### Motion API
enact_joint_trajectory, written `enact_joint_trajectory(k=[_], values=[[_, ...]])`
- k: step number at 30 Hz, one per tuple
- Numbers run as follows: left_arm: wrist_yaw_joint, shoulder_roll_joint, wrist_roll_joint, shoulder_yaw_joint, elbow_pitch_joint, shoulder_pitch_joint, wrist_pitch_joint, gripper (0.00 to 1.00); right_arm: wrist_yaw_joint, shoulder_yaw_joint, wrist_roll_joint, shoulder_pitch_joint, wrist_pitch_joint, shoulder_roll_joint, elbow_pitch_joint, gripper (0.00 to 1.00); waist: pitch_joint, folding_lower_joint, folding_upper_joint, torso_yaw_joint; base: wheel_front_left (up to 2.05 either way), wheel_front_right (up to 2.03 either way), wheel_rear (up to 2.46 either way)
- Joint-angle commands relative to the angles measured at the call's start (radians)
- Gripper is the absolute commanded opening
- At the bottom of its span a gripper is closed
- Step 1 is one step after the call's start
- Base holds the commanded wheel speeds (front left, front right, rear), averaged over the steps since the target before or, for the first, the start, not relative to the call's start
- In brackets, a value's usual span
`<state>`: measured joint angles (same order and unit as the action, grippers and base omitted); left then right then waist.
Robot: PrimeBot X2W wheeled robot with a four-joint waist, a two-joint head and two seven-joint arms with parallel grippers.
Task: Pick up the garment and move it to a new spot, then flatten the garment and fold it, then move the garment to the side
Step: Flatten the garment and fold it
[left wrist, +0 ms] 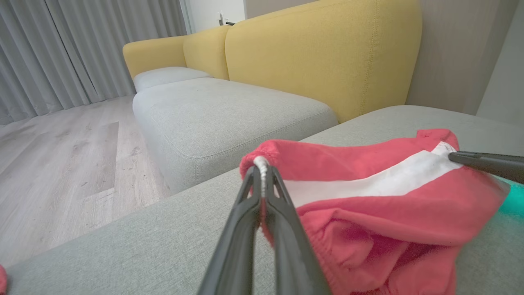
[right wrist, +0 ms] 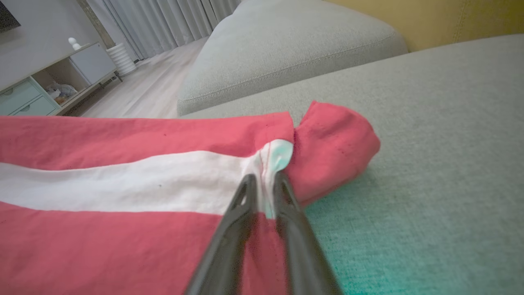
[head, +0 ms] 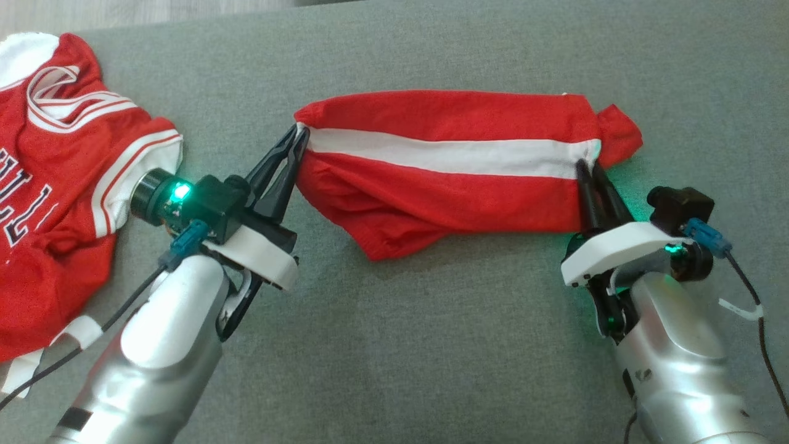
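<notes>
My left hand [head: 300, 132] is clenched on one end of the white stripe [head: 444, 154] of the red shorts [head: 456, 197], which I take for shorts from the gathered hem. This is the end nearer the red basketball jersey [head: 61, 185]. My right hand [head: 588, 165] pinches the same stripe at the end farthest from the jersey. The shorts are stretched between both hands over the grey sofa seat [head: 431, 345], apart from the jersey, with the lower fold sagging. The jersey lies crumpled on that seat, just beside my left forearm. In the left wrist view, a yellow backrest [left wrist: 327, 53] rises beyond the shorts.
</notes>
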<state>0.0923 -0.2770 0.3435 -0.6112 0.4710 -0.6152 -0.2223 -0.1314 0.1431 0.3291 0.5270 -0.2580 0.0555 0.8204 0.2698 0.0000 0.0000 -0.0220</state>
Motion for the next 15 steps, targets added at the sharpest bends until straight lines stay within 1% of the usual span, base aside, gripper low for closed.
enact_joint_trajectory(k=[1,5,10,13,15], values=[[-0.004,-0.024,0.002,0.033,-0.018,-0.047,-0.013,0.0,0.001,0.023,0.002,0.023,-0.004,-0.001,-0.041,0.0,-0.011,0.0,0.0,0.001,0.0,0.0,0.0],[-0.006,-0.022,0.001,0.031,-0.017,-0.045,-0.019,0.0,0.001,0.016,0.001,0.011,-0.004,0.002,-0.078,0.0,-0.024,0.0,0.0,0.0,0.0,0.0,0.0],[-0.006,-0.028,-0.02,0.033,-0.052,-0.084,-0.031,0.0,0.001,-0.027,0.014,0.021,-0.004,0.012,-0.212,0.0,-0.029,0.0,0.0,-0.003,0.0,0.0,0.0],[0.002,-0.032,-0.041,0.031,-0.08,-0.162,-0.033,0.0,0.001,-0.053,0.02,0.08,-0.004,0.043,-0.3,0.0,-0.01,0.0,0.0,-0.008,0.0,0.0,0.0],[0.008,-0.024,-0.048,0.034,-0.096,-0.237,-0.034,0.0,0.001,-0.063,0.015,0.149,-0.004,0.082,-0.336,0.0,0.012,0.0,0.0,-0.012,0.0,0.0,0.0]])
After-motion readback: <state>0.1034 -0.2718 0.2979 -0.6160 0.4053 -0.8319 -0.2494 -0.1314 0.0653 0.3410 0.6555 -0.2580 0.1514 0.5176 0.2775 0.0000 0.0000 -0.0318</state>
